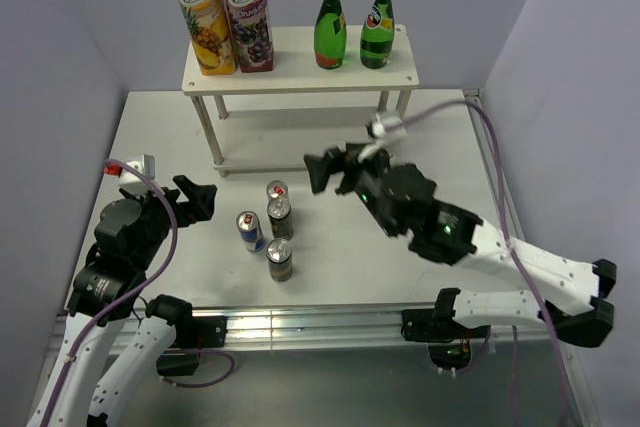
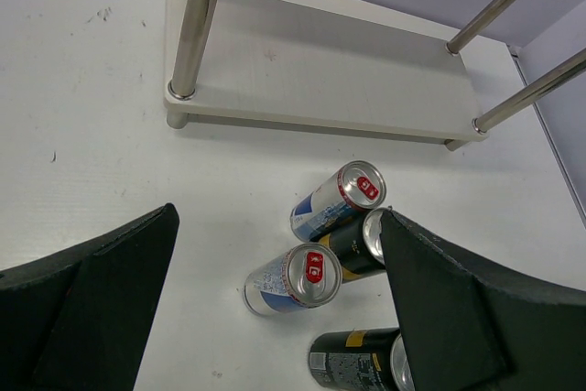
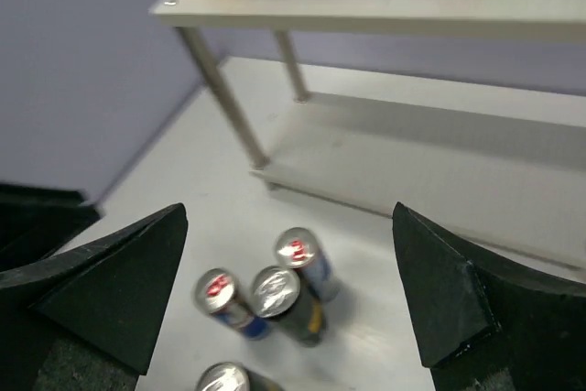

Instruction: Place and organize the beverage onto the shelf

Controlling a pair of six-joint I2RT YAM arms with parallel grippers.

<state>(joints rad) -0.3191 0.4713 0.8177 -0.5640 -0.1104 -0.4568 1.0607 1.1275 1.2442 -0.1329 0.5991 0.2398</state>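
The white two-tier shelf (image 1: 300, 72) stands at the back. Its top board holds two juice cartons (image 1: 222, 12) and two green bottles (image 1: 354, 27). Its lower board (image 2: 320, 70) is bare. Several cans stand upright in a cluster on the table in front of it: a silver-blue can (image 1: 277, 190), a black can (image 1: 280, 215), a blue can (image 1: 249, 230) and another black can (image 1: 280, 259). My left gripper (image 1: 195, 197) is open and empty just left of the cans (image 2: 311, 276). My right gripper (image 1: 328, 169) is open and empty, above and to the right of them (image 3: 279, 295).
Grey walls close in the table (image 1: 400, 247) on the left, the back and the right. The shelf's thin legs (image 2: 188, 34) stand close behind the cans. Cables trail from both wrists.
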